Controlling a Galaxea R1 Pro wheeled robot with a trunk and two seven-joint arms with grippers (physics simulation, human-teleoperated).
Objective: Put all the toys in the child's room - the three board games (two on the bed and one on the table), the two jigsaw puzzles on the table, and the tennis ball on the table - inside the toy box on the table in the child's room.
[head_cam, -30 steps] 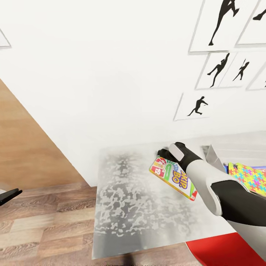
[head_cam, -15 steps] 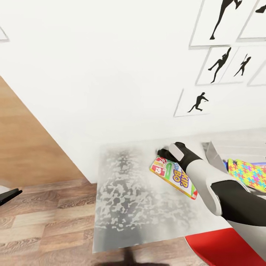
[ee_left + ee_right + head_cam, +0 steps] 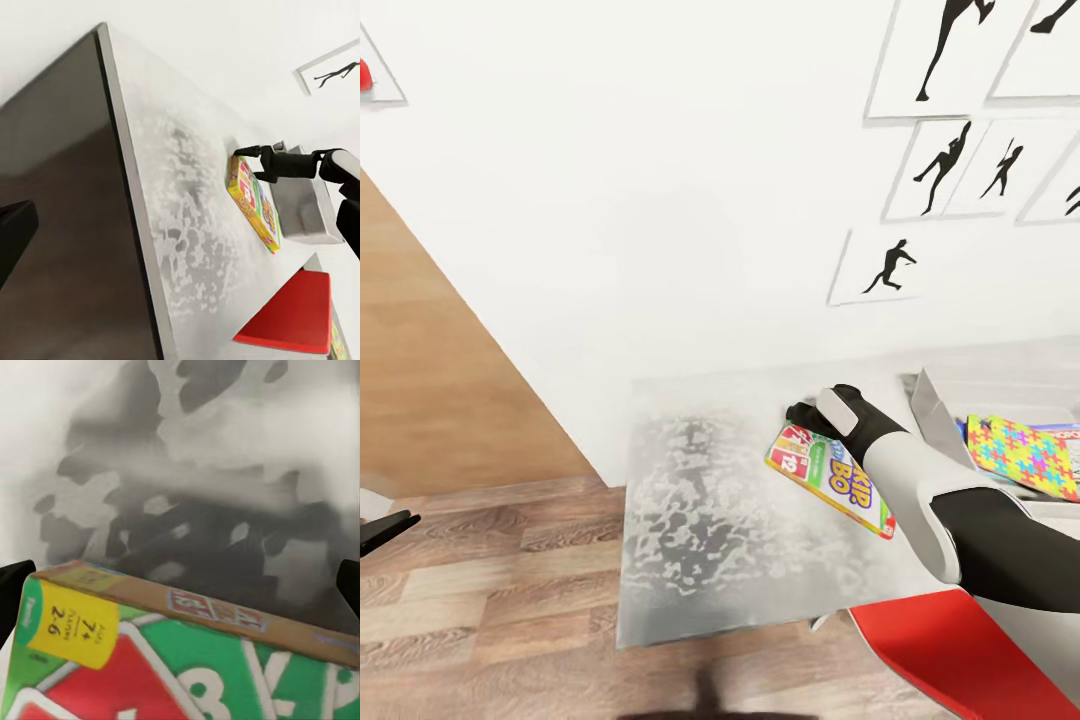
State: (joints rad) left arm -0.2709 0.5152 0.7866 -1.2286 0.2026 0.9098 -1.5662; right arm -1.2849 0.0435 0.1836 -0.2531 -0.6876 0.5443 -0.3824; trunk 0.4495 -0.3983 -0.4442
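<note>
The right arm (image 3: 960, 510) has a smooth white shell over the forearm, rounded and tapering to the wrist; behind it sits a dark grey, near-black segment edged by a white rim; the wrist is black with a small pale grey oval pad on top; the right gripper (image 3: 797, 413) is black, with 2 slim fingers (image 3: 247, 151) on a thin black bar; the left gripper's (image 3: 385, 528) tip is a flat, pointed black blade.
</note>
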